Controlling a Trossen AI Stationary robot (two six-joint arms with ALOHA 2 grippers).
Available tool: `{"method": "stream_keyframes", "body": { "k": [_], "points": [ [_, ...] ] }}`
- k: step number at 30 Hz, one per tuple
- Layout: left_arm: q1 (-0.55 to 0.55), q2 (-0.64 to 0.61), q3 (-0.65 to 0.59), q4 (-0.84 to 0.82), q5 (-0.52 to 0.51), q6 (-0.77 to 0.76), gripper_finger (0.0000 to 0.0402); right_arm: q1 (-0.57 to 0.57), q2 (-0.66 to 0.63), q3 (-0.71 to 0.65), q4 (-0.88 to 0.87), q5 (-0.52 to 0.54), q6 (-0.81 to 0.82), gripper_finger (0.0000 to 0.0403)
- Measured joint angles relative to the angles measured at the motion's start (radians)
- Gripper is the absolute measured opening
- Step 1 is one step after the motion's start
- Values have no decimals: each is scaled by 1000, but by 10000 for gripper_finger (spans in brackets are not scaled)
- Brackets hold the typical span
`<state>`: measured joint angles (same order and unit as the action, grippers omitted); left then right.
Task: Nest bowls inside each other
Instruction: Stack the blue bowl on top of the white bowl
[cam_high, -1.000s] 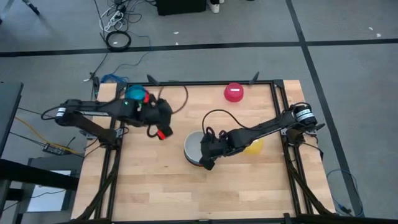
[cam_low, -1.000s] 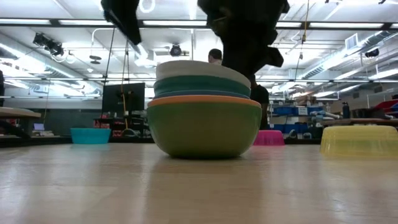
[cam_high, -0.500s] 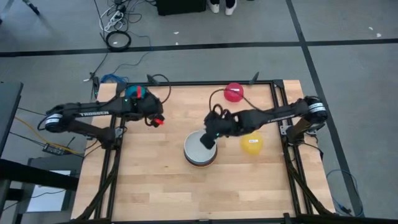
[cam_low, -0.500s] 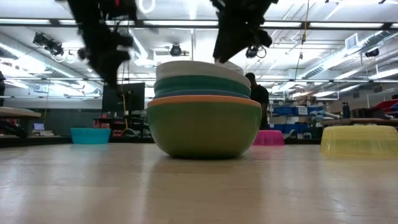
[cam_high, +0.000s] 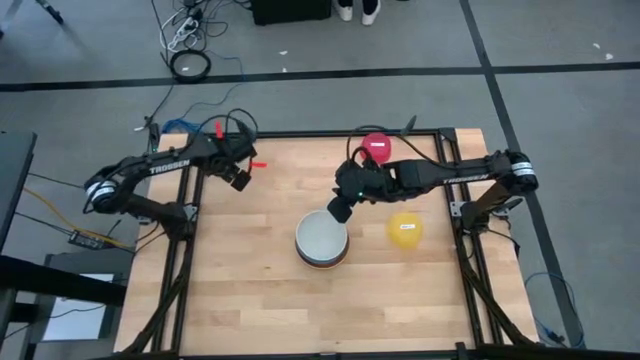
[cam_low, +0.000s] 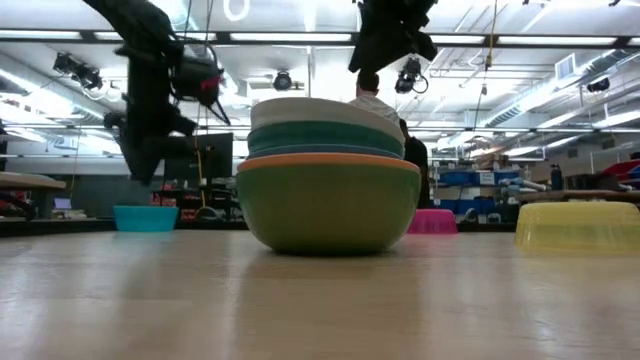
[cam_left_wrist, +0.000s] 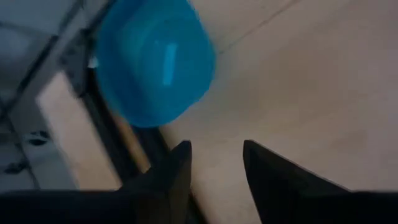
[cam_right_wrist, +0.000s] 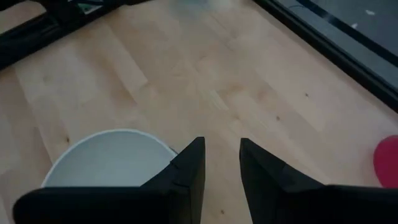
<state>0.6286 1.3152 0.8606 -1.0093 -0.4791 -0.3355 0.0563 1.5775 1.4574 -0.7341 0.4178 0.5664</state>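
Four bowls form the nested stack (cam_high: 322, 240) at table centre — green (cam_low: 328, 205) outermost, then blue (cam_low: 328, 160), teal (cam_low: 325, 136) and white (cam_high: 321, 236) uppermost. The yellow bowl (cam_high: 404, 230) lies inverted at 3 o'clock of the stack, the red bowl (cam_high: 376, 147) at 1 o'clock, the small light blue bowl (cam_left_wrist: 154, 61) at 10 o'clock. Right gripper (cam_high: 340, 211) hovers just off the stack's 1 o'clock rim, fingers apart, empty. Left gripper (cam_left_wrist: 214, 165) hangs beside the light blue bowl — fingers apart, empty.
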Motion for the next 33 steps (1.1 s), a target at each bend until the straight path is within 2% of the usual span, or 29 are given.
{"method": "stream_keyframes", "body": {
  "k": [3, 17, 21, 23, 26, 30, 33],
  "points": [
    [35, 36, 4, 10, 46, 66, 154, -7, 0, 0, -5, -8, -12, 89],
    [175, 239, 39, 124, 31, 237, 154, -17, 0, 0, 5, -24, -29, 89],
    [202, 303, 41, 169, 60, 265, 154, -16, -1, 0, 9, -29, -29, 89],
    [213, 324, 41, 199, 109, 286, 149, -16, -1, 0, 13, -29, -29, 89],
    [216, 354, 43, 203, 166, 305, 120, -16, -1, 0, 13, -29, -28, 89],
    [204, 352, 44, 200, 235, 356, 27, -15, -1, 0, 11, -29, -25, 89],
    [176, 322, 53, 195, 257, 373, 9, -20, -4, 0, 11, -29, -27, 89]
  ]
}}
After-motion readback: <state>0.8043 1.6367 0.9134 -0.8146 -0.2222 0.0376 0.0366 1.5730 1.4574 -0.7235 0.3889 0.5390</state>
